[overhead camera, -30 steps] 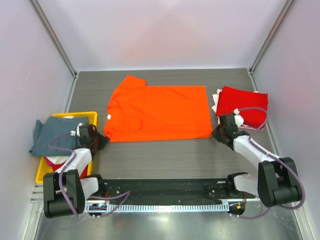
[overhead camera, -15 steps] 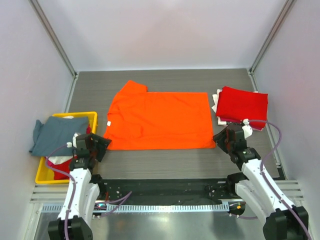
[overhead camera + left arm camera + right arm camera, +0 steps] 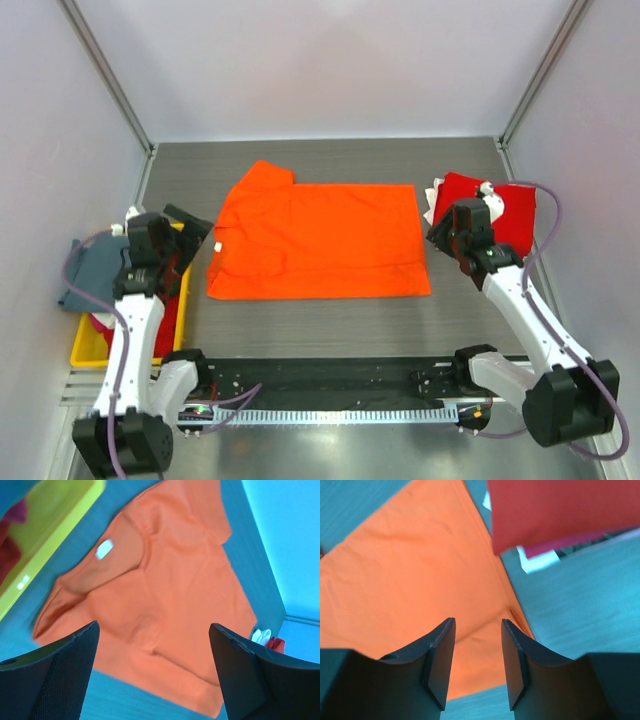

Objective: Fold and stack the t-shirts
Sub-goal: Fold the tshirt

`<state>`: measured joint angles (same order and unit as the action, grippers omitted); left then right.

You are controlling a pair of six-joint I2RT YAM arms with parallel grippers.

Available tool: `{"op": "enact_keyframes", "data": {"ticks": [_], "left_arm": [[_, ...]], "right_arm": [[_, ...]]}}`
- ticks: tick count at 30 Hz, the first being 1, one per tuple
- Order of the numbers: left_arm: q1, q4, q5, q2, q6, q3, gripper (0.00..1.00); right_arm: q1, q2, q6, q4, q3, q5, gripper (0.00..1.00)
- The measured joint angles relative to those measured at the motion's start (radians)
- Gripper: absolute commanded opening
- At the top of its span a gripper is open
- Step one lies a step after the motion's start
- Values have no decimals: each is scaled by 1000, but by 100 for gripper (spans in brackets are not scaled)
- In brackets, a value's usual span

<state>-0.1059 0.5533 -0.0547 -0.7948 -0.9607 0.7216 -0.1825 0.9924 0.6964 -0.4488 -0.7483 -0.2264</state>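
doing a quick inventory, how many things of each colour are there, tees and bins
yellow bin: 1
orange tee: 1
red tees: 2, one atop the right stack, one in the bin
grey-blue tee: 1
total: 5, not counting white cloth mostly hidden under the red

Top external: fixed high behind the arm bases, facing down and forward, with the whole table [image 3: 330,320] in frame. Left wrist: looks out between the left gripper [image 3: 154,627] fingers from beside the bin [image 3: 55,535], obliquely across the orange shirt [image 3: 160,600]. Right wrist: close and low, looking between the right gripper [image 3: 478,621] fingers at that shirt's corner and the red shirt [image 3: 560,510]. All three views share the orange shirt.
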Motion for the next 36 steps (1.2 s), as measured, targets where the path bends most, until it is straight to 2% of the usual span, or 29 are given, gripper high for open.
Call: {"op": "enact_keyframes", "data": {"ticks": [6, 13, 23, 29, 36], "left_arm": [[3, -138, -63, -368, 110, 247, 90], [15, -252, -80, -715, 217, 473, 87], [39, -325, -93, -1191, 268, 789, 81], [50, -326, -97, -1373, 292, 956, 79], [60, -334, -104, -1477, 310, 1095, 78]], "right_arm": [[0, 244, -105, 67, -207, 34, 50], [0, 592, -169, 107, -467, 72, 54], [13, 988, -196, 120, -793, 43, 52], [52, 1161, -209, 119, -930, 42, 53], [86, 1264, -229, 119, -994, 45, 51]]}}
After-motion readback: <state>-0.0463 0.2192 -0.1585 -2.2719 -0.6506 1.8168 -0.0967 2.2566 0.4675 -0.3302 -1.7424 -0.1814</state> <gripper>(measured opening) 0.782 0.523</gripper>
